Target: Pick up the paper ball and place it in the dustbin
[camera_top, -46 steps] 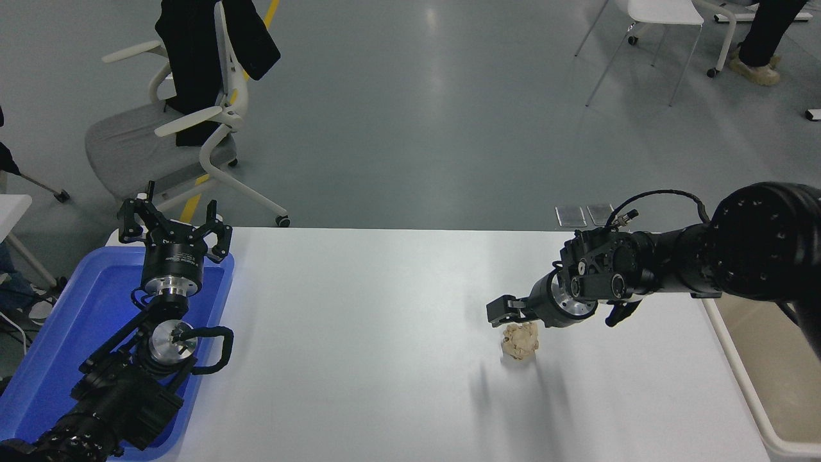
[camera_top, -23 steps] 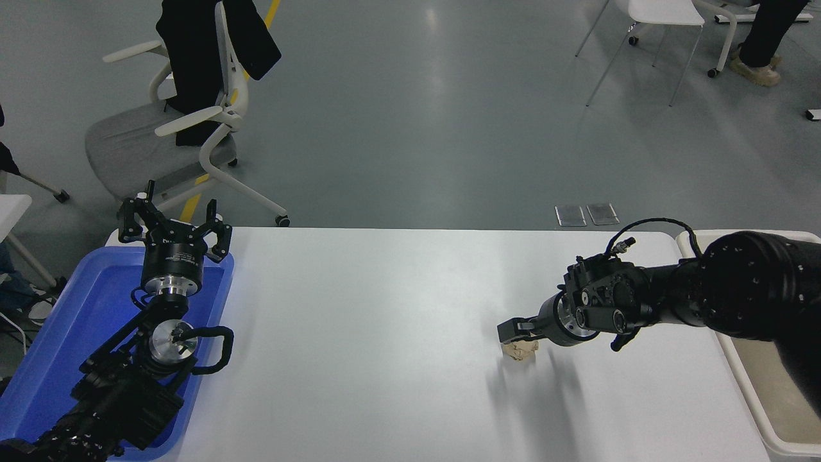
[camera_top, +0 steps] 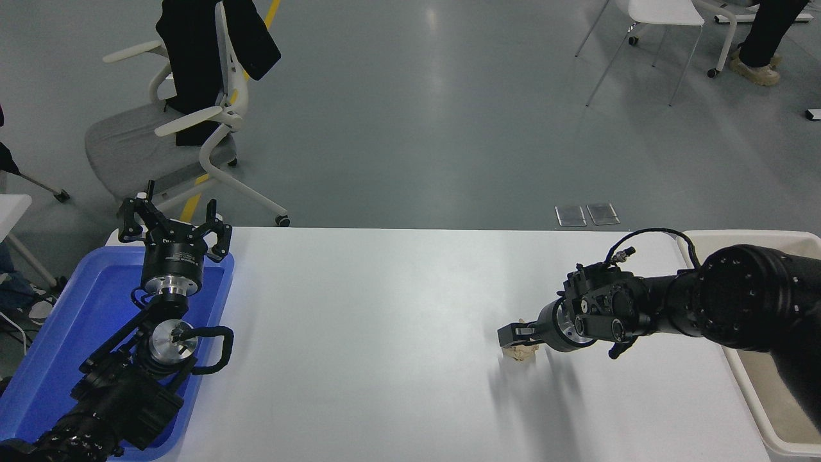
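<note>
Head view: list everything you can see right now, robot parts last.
paper ball: one, tan, on the table right of centre, mostly covered by the right gripper
dustbin: one, cream, off the table's right edge
tray: one, blue, at the table's left end
table: one, white
office chair: one, grey and white, on the floor far left
chair: one, white, top right
person's leg: one, dark, top right corner
left gripper: black, open, parked over the tray
right gripper: black, down on the paper ball

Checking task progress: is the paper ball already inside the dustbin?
No, the paper ball lies on the white table under the right gripper, left of the dustbin.
</note>
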`<action>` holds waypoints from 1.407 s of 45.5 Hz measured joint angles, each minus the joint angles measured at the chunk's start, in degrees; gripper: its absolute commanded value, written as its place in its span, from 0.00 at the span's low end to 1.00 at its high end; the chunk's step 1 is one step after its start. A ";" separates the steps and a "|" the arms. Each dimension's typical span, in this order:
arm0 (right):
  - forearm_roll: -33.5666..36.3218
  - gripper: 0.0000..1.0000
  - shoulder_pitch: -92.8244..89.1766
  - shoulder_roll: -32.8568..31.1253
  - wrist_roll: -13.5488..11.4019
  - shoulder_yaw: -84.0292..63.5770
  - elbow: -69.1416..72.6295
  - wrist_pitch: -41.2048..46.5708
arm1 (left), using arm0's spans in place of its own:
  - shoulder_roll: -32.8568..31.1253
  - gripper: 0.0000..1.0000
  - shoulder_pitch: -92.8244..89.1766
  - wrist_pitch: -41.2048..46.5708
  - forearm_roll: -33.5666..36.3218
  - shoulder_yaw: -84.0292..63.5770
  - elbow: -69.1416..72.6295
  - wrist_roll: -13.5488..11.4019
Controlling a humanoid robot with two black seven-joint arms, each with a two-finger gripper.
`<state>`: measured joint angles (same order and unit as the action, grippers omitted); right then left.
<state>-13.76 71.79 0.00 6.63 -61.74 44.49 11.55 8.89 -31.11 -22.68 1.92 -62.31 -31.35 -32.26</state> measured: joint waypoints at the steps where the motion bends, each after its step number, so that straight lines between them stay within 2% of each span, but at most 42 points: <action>1: 0.01 0.00 -0.01 0.00 0.01 0.03 -0.03 -0.01 | 0.00 0.99 0.00 0.00 0.00 0.00 0.00 0.00; 15: -0.01 0.00 2.25 0.00 1.59 -0.64 1.43 0.32 | 0.01 0.99 0.00 0.00 0.00 0.00 0.02 0.00; 21: -0.07 0.00 7.63 -0.42 2.29 -2.61 6.63 0.78 | 0.02 0.99 -0.01 0.00 0.01 0.00 0.00 0.00; 29: -0.59 0.00 20.17 -4.82 2.89 -5.84 17.92 2.57 | 0.02 0.99 0.04 0.00 0.02 0.00 -0.02 0.00; 44: -2.24 0.00 53.29 -11.95 2.77 -10.54 38.60 13.25 | -0.01 0.99 0.08 0.00 0.02 0.00 -0.01 0.01; 53: -2.57 0.00 64.92 -13.05 2.43 -11.58 42.54 19.34 | 0.01 0.99 0.09 0.00 0.01 0.00 -0.02 0.01; 64: -3.69 0.00 70.81 -13.33 2.08 -12.49 44.19 22.43 | 0.00 0.99 0.08 0.00 0.00 0.00 -0.01 0.01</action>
<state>-17.45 142.60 -13.33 8.71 -74.23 88.68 33.98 8.88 -31.03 -22.68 1.93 -62.31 -31.37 -32.25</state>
